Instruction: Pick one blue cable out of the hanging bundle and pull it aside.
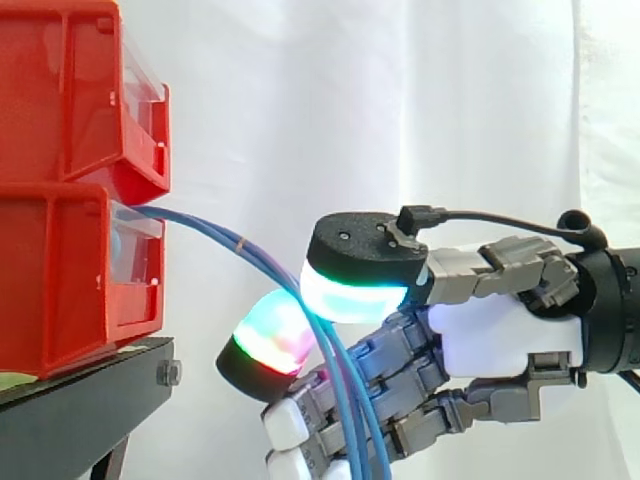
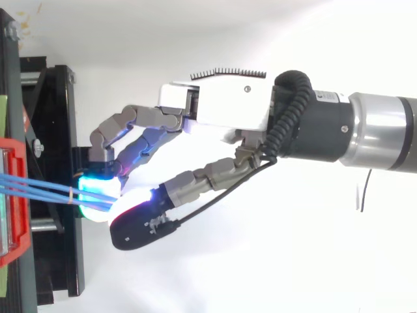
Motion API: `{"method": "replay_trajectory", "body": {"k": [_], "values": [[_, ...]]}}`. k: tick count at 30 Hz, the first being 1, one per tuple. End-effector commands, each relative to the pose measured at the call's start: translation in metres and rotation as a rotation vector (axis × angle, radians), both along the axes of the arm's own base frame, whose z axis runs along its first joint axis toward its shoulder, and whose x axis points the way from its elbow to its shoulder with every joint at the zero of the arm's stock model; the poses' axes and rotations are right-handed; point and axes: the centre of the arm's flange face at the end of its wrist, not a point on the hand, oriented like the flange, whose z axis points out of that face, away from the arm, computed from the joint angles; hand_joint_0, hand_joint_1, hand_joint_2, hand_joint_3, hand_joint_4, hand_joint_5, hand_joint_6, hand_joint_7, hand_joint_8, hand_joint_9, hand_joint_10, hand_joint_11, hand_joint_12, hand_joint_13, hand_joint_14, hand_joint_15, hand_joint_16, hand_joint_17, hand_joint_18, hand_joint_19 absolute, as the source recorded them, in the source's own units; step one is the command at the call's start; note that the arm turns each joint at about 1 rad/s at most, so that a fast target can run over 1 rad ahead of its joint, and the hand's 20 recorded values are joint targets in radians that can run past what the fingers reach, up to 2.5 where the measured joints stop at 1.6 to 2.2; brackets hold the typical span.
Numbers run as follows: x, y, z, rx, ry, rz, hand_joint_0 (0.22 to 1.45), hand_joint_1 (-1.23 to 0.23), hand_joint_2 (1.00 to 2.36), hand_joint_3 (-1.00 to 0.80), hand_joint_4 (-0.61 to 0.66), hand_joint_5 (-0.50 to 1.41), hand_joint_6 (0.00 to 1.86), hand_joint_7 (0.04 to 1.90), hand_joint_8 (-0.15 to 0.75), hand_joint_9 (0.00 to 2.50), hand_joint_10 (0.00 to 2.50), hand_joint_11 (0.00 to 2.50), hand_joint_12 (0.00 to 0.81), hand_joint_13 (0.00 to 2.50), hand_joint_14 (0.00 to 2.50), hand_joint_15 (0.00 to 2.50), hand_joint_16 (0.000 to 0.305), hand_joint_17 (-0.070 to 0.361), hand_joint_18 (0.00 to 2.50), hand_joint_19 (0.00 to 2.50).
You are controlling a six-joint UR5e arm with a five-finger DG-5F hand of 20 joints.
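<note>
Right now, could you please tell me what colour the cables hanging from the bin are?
Blue; the cables show best in the side view.

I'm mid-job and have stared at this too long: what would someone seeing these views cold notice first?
First the hand at the right of the side view, its pads glowing cyan-white and rainbow-coloured near the middle. Next the blue cables, arcing out of the lower of the stacked red bins at left and dropping between those pads, in front of the hand's other fingers.
</note>
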Motion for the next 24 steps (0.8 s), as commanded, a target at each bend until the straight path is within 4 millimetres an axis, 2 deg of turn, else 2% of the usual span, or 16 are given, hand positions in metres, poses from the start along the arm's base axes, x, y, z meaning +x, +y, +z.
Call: {"method": "replay_trajectory", "body": {"k": [1, 2, 3, 4, 8, 11, 12, 16, 24], "values": [[-0.0011, 0.0026, 0.0043, -0.001, 0.004, 0.005, 0.68, -0.9, 1.02, -0.29, 0.06, -0.21, 0.93, 0.84, 0.282, 0.76, 0.01, 0.44, 0.375, 0.69, 0.01, 0.39, 0.047, 0.105, 0.65, 0.51], [-0.0016, 0.0026, 0.0048, 0.001, 0.004, 0.005, 0.68, -0.9, 1.01, -0.31, 0.06, -0.21, 0.93, 0.84, 0.281, 0.76, 0.01, 0.44, 0.376, 0.69, 0.01, 0.4, 0.047, 0.105, 0.65, 0.51], [-0.0014, 0.0026, 0.0049, 0.001, 0.002, 0.005, 0.7, -0.91, 1.0, -0.47, 0.1, -0.2, 0.93, 0.82, 0.28, 0.77, 0.01, 0.45, 0.374, 0.69, 0.01, 0.4, 0.046, 0.104, 0.66, 0.51], [-0.001, 0.0027, 0.0056, 0.001, 0.001, 0.005, 0.68, -0.91, 1.0, -0.5, 0.1, -0.2, 0.92, 0.81, 0.28, 0.78, 0.01, 0.46, 0.374, 0.7, 0.01, 0.39, 0.046, 0.103, 0.67, 0.51], [-0.0012, 0.0026, 0.0055, 0.01, 0.001, 0.005, 0.58, -0.87, 1.0, -0.5, 0.11, -0.19, 0.92, 0.83, 0.297, 0.84, 0.01, 0.48, 0.379, 0.72, 0.02, 0.42, 0.046, 0.104, 0.68, 0.54], [-0.0017, 0.0014, 0.0048, 0.024, 0.001, 0.003, 0.49, -0.75, 1.0, -0.5, 0.12, -0.16, 0.9, 0.86, 0.333, 0.93, 0.01, 0.47, 0.401, 0.76, 0.02, 0.43, 0.051, 0.116, 0.73, 0.55], [-0.0014, 0.0003, 0.0055, 0.025, 0.0, 0.001, 0.47, -0.65, 1.0, -0.5, 0.13, -0.14, 0.88, 0.9, 0.34, 0.97, 0.01, 0.47, 0.411, 0.79, 0.01, 0.42, 0.053, 0.12, 0.75, 0.57], [-0.0014, 0.0003, 0.0055, 0.03, -0.001, 0.001, 0.47, -0.53, 1.0, -0.5, 0.12, -0.13, 0.88, 0.92, 0.355, 1.02, 0.01, 0.47, 0.413, 0.82, 0.02, 0.44, 0.054, 0.122, 0.77, 0.58], [0.0004, -0.0016, 0.0047, 0.025, -0.014, -0.009, 0.49, -0.53, 1.0, -0.5, 0.12, -0.13, 0.87, 0.92, 0.351, 1.02, 0.02, 0.47, 0.411, 0.83, 0.02, 0.45, 0.053, 0.119, 0.77, 0.6]]}}
